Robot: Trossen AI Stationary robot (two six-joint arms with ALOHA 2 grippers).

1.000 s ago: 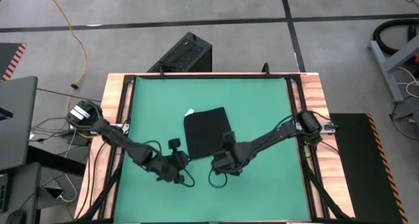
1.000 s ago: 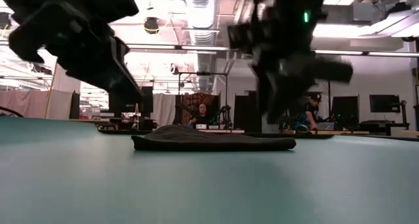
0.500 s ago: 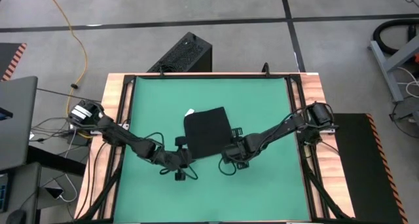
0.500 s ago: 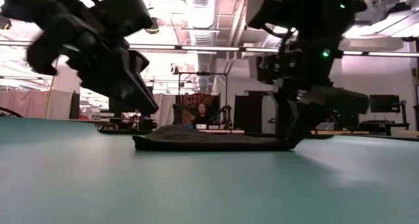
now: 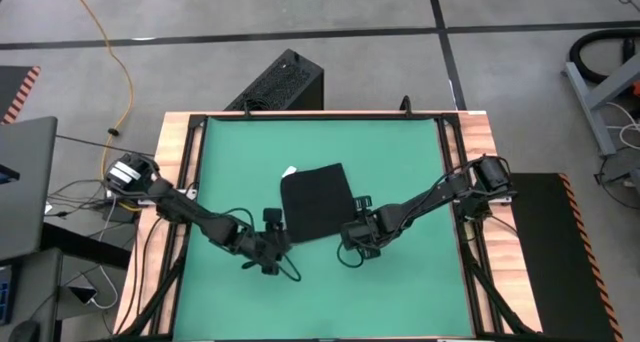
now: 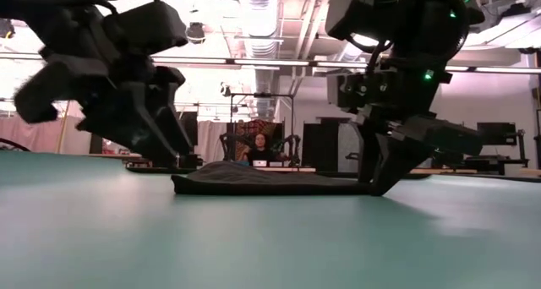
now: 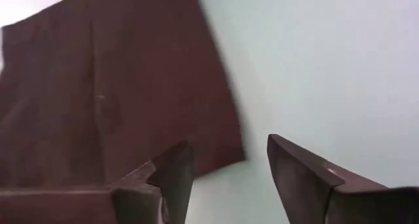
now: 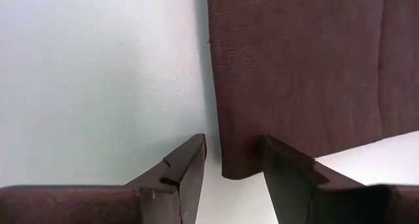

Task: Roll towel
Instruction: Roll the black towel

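Left gripper, right gripper spread.

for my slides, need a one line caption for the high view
Both grippers, left and right, open at the near corners of the flat black towel on the green mat.

Green mat (wood-framed table), black ribbed box.

Bright overhead ceiling lights; low view backlit, arms silhouetted; wrist views soft.
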